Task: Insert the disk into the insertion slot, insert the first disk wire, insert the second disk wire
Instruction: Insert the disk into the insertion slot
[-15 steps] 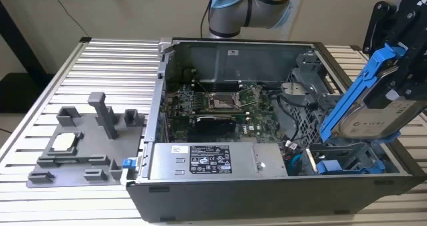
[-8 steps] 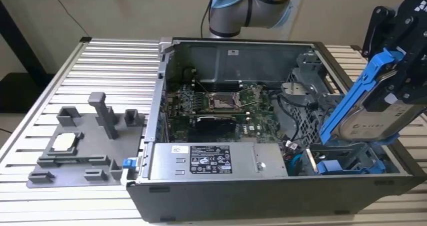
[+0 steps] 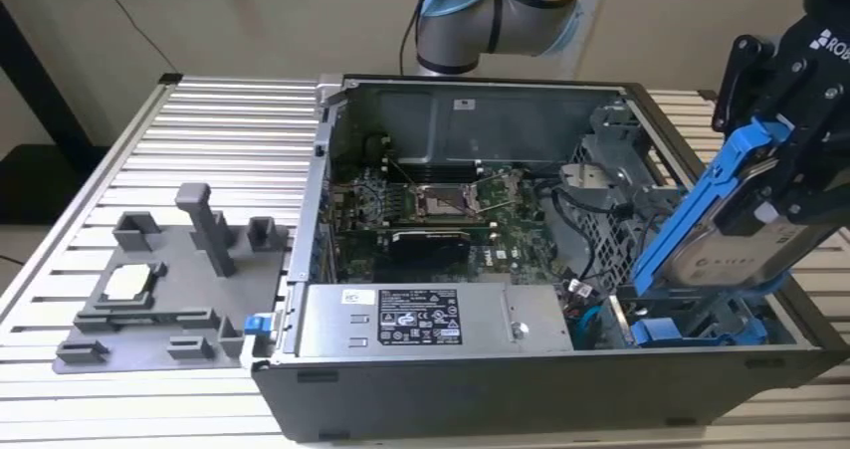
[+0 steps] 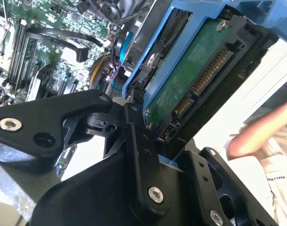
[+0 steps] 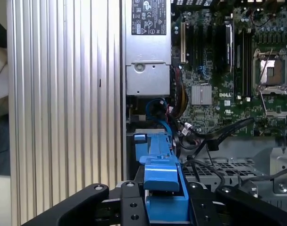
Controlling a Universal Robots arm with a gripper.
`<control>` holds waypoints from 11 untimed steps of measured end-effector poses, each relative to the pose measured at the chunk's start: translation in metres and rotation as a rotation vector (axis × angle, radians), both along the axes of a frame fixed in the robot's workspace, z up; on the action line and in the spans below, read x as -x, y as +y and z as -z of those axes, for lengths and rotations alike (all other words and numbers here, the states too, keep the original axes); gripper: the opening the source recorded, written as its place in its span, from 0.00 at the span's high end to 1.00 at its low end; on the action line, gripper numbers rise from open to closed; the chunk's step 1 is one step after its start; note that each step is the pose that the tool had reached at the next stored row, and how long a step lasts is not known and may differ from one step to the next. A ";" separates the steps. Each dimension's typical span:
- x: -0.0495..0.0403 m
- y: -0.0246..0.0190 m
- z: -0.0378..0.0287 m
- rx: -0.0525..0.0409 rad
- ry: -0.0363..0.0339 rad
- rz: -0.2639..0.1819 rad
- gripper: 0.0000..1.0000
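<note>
Tilted disk poised over the open computer case

The black gripper has its jaws clamped on the blue plastic carrier of the silver-grey rectangular disk. The disk leans steeply over the dark grey metal computer case at its end on the exterior view's right, lower end just above another blue-framed drive inside the case. Seating it well likely means levelling the tilt, squaring the carrier to the case's bay, and avoiding the loose black cables inside the case.

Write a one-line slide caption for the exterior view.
The gripper holds the disk steeply tilted, its lower end inside the open computer case at the exterior view's right.
</note>
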State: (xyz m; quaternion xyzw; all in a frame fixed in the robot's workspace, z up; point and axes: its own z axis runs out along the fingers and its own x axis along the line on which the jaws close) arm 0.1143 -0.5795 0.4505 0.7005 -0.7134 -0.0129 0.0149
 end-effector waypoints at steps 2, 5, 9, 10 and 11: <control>-0.0004 0.0000 0.0034 -0.0003 0.0000 0.000 0.67; -0.0009 0.0000 0.0084 -0.0006 0.0000 0.000 0.67; -0.0016 0.0000 0.0151 -0.0008 0.0000 0.000 0.67; -0.0018 0.0000 0.0168 -0.0009 0.0000 0.000 0.67; -0.0020 0.0000 0.0183 -0.0010 0.0000 0.000 0.67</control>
